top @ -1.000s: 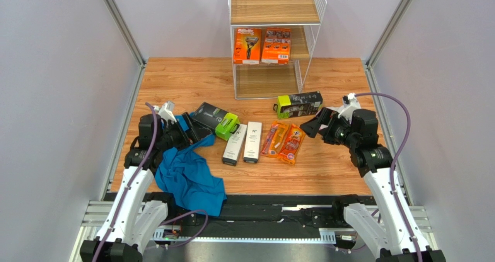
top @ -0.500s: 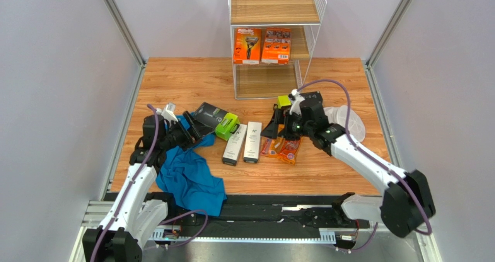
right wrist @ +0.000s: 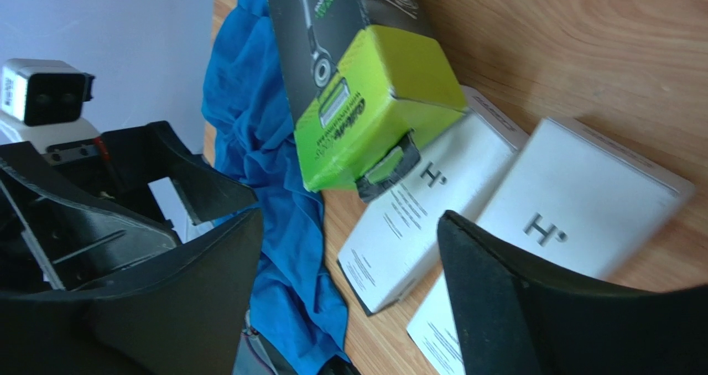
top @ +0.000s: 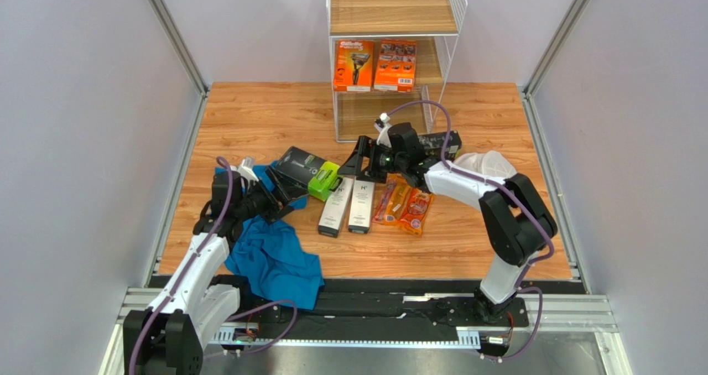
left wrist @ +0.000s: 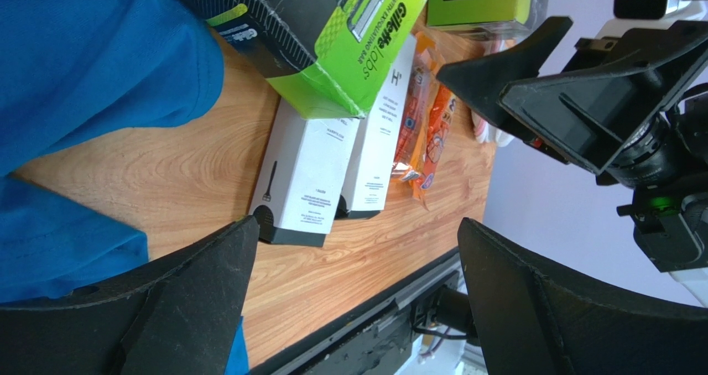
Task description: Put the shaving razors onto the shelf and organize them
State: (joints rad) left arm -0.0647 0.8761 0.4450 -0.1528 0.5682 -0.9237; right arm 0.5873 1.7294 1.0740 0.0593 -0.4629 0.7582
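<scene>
Landmark: the pair of white boxes (top: 349, 204), lying side by side and touching, mid-bench (top: 266, 114).

- Right arm: stretched leftward across the bench, elbow bent well right of the white boxes, forearm running low toward them. Right gripper (top: 354, 166) hangs over their far ends. Jaws spread wide, nothing held. The wrist view looks down between the jaws onto both box tops. Whether a tip touches anything, I cannot tell.
- Left arm: low, reaching in from left of the white boxes, wrist over a crumpled blue cloth (top: 270, 255). Left gripper (top: 280, 194) points toward the white boxes. Jaws wide open and empty.
- Black box with lime-green end (top: 309, 170): just left of the white boxes, at their far end. Its green end overlaps the corner of the left one and lies between the two grippers.
- Second black box with green end (top: 434, 141): beyond and right of the white boxes, partly hidden behind the right arm.
- Two orange blister packs (top: 405, 203): just right of the white boxes, lying flat under the right forearm.
- Shelf (top: 390, 10): beyond the white boxes, at the far edge. Two orange boxes (top: 374, 65) stand upright on its middle tier.
- White mesh item (top: 486, 163): well right of the white boxes, behind the right arm.
</scene>
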